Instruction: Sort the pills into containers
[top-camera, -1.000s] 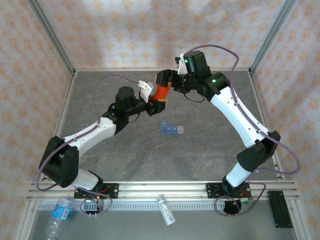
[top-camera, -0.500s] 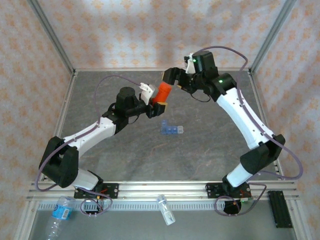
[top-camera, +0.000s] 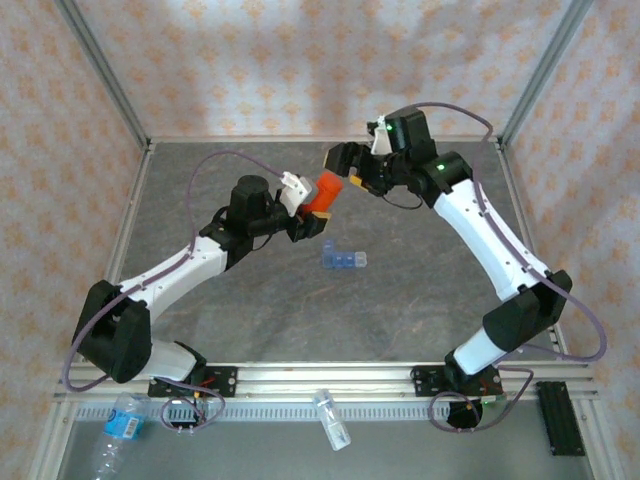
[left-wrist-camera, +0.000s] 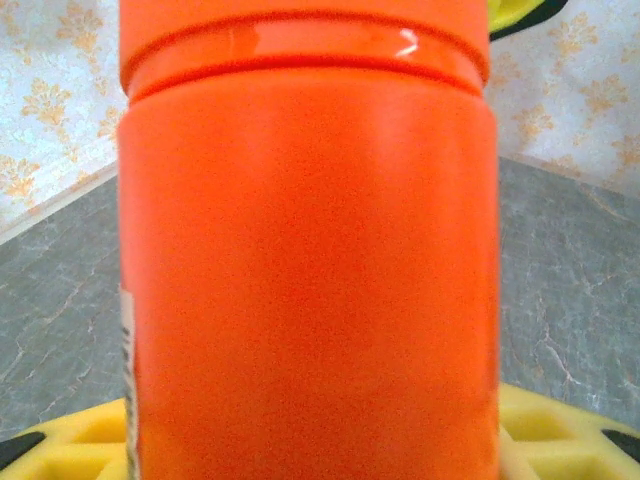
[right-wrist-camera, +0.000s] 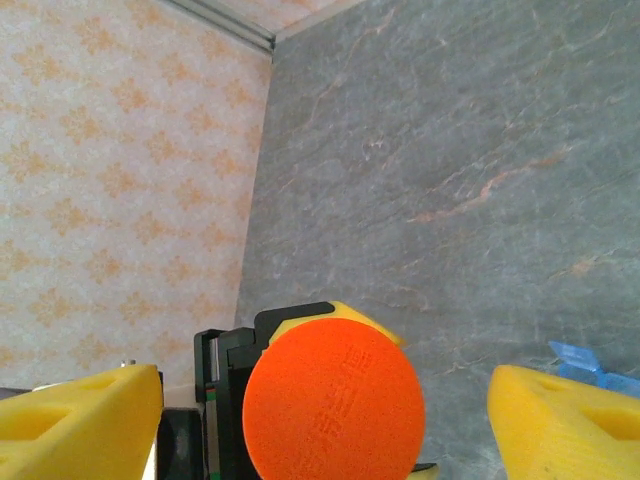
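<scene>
Right gripper (top-camera: 336, 160) has backed off the orange vial (top-camera: 322, 190), jaws spread; left gripper (top-camera: 306, 206) pinches the vial's body. Containers (top-camera: 343, 259) lie just nearward of the vial, untouched: light, stiff, slick plastic that will likely skate, so I'd pinch across the strip's narrow width.

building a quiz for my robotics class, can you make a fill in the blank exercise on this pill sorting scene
1. The left claw is closed on the ___ vial.
2. The right claw is ___, its yellow fingers standing clear of the vial's cap on either side.
3. The pill organizer lying on the table is translucent ___.
Missing words: orange; open; blue
</scene>
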